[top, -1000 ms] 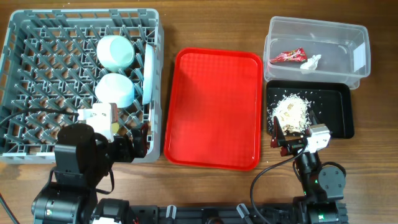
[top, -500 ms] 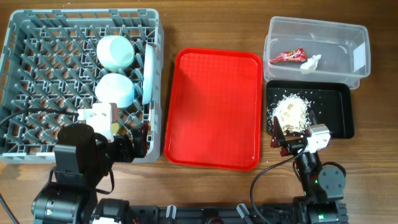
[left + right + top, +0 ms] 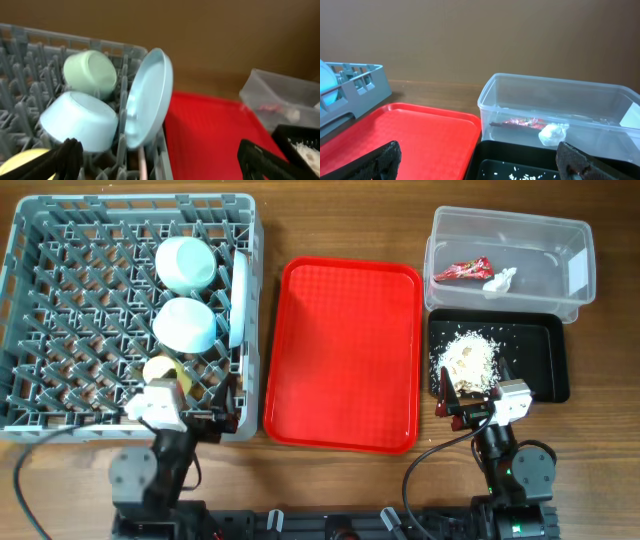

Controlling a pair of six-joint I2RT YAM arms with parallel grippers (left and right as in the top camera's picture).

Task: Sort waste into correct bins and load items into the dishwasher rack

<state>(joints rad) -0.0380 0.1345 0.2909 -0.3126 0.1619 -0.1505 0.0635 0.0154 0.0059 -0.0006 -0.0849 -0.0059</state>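
My left claw point(image 3: 157, 152) gapes empty by the large grey pegged plastic crate point(image 3: 80, 310) and small yellow cup point(image 3: 160, 368). My right claw point(image 3: 477, 155) gapes too.

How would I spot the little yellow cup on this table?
Find the big grey rack on the left of the table. Two pale green bowls sit in it, and from above the cup shows just below the lower one. It alone is yellow, and smaller than both.
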